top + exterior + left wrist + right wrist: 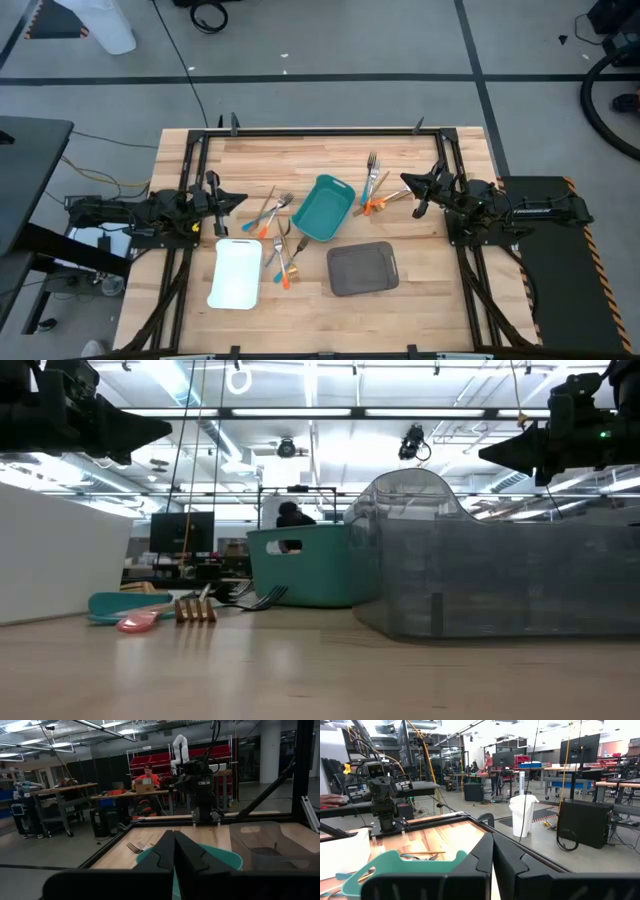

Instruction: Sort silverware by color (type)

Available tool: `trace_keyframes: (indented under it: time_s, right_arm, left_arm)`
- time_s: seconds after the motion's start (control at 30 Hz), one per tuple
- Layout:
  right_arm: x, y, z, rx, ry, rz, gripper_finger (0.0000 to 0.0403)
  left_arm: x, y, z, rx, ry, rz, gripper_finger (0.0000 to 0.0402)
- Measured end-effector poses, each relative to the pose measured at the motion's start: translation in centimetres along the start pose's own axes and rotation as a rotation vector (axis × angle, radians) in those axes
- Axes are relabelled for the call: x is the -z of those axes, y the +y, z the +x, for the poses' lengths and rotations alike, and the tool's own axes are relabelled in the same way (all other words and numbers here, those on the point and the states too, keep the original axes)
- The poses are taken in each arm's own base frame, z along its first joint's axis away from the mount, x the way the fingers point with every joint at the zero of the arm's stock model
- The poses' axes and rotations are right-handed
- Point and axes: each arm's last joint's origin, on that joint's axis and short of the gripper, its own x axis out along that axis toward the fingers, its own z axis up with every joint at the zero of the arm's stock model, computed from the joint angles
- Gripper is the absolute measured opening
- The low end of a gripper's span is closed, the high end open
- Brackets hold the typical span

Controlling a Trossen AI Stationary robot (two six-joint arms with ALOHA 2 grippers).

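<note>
The silverware (278, 232) lies loose on the wooden table (300, 310) in two scattered groups, none of it in any tray. One group lies between the white tray (236, 273) and the teal tray (324, 208): forks and slim utensils with orange, teal-blue and gold handles, crossing one another, some running down toward the white tray's corner. The other group (374, 190) lies just beside the teal tray on its far side, toward the right arm, with a fork pointing at the table's far edge and orange and gold handles crossing below it. The grey tray (362, 269) sits near the front, apart from both groups. In the low view a gold fork head (196, 608) and a pinkish spoon-like piece (137, 622) lie in front of the teal tray, beside the white one. The left hand (238, 199) is held above the table at the left side, fingers clenched together with nothing between them. The right hand (404, 180) is raised near the second group, its fingers also pressed together and empty. A person sits at a workbench in the room behind.
</note>
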Motion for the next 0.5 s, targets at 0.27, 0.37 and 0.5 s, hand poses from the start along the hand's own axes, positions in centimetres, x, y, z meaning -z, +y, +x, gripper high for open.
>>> trace_keyframes:
  time_s: [0.27,0.37,0.5]
  right_arm:
    - [0.01,0.00,0.00,0.000,0.000,0.000,0.0016]
    - [0.00,0.00,0.00,0.000,0.000,0.000,0.0016]
    - [0.00,0.00,0.00,0.000,0.000,0.000,0.0016]
  left_arm:
    - [0.02,0.00,0.00,0.000,0.001,0.000,0.0009]
    - [0.00,0.00,0.00,0.000,0.000,0.000,0.0009]
    - [0.00,0.00,0.00,0.000,0.000,0.000,0.0009]
